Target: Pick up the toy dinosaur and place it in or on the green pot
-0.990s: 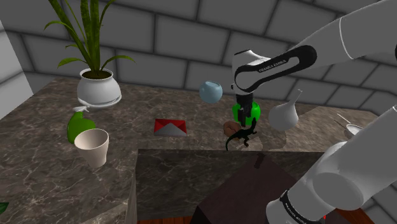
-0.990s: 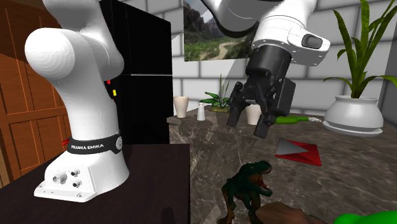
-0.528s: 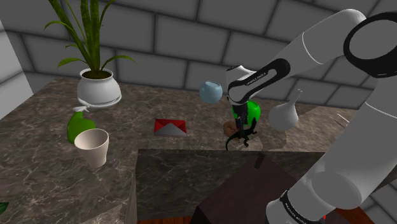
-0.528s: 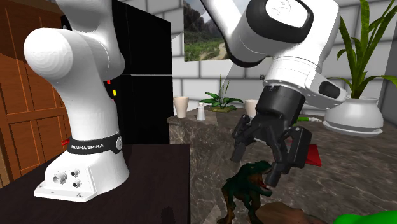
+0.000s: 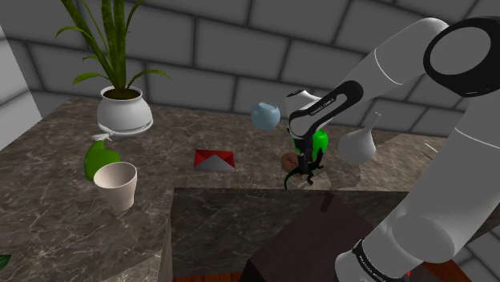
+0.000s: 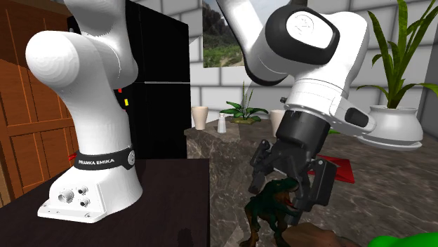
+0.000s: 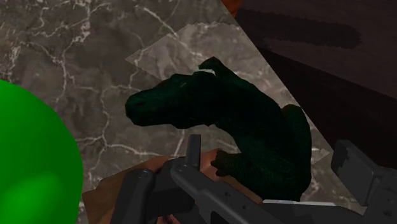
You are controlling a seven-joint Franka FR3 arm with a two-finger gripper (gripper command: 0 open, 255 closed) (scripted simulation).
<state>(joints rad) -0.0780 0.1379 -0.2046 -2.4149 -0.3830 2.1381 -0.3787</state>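
**Item 1, toy dinosaur**: dark green, upright on the counter near the edge facing my stand. A low brown object sits at its feet; I cannot tell whether they touch. The green pot is just beside it, on the wall side.

**Item 2, my gripper**: jaws wide apart, one finger on each side of the dinosaur's head and shoulders. I am clasping nothing.

**Item 3, hazards, as I judge them:**
- The body is lumpy and tapering, so closing on the neck may let it twist or squirt out.
- One finger landing first may topple it onto the brown object or off the counter edge.
- The pot is close, so a careless lift or swing could knock it.

**Item 4, surface:** counter of dark stone with pale veins. It holds:
- a flat red-and-white packet
- a pale blue round vase
- a white flask-shaped vase
- a cream cup
- a green spray bottle
- a plant in a white pot

**Item 5, room:**
- grey stone-block wall
- black refrigerator
- wood panelling
- landscape picture
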